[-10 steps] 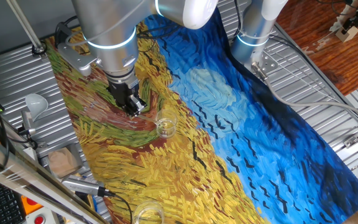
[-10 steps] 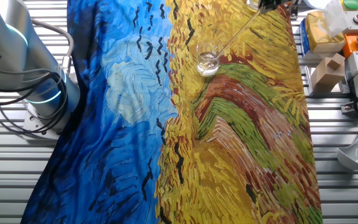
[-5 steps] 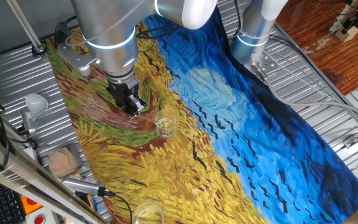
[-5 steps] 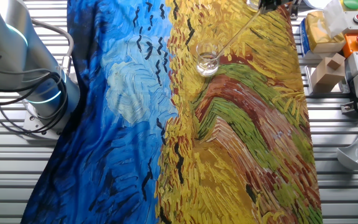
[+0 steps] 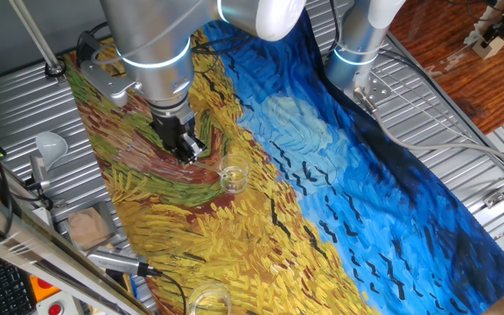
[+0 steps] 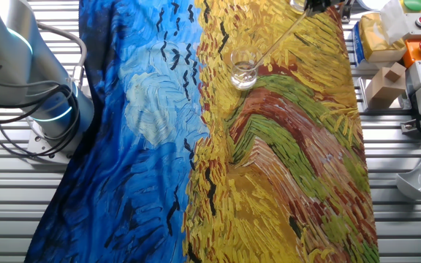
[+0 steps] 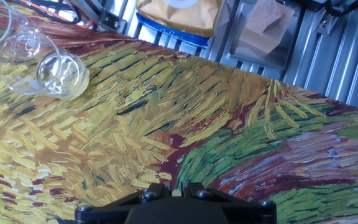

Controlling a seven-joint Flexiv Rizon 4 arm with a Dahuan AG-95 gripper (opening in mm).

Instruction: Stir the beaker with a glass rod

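The beaker [image 5: 233, 178] is a small clear glass standing on the yellow part of the painted cloth; it also shows in the other fixed view [image 6: 244, 73] and at the hand view's upper left [image 7: 42, 65]. The glass rod [image 6: 280, 38] is a faint thin line slanting from the beaker's rim up toward the cloth's top edge. It also shows in the other fixed view. My gripper [image 5: 189, 152] hangs above the cloth, left of the beaker and apart from it. Its jaws stand close together with the glass rod in them [image 7: 178, 190]. It just shows at the top edge of the other fixed view.
A wider clear glass vessel [image 5: 208, 300] stands at the cloth's near edge. A white ladle [image 5: 51, 144], a cardboard block [image 5: 87, 227] and a grey metal pole [image 5: 35, 35] are on the ribbed table to the left. The arm's base [image 5: 357, 44] stands behind the cloth.
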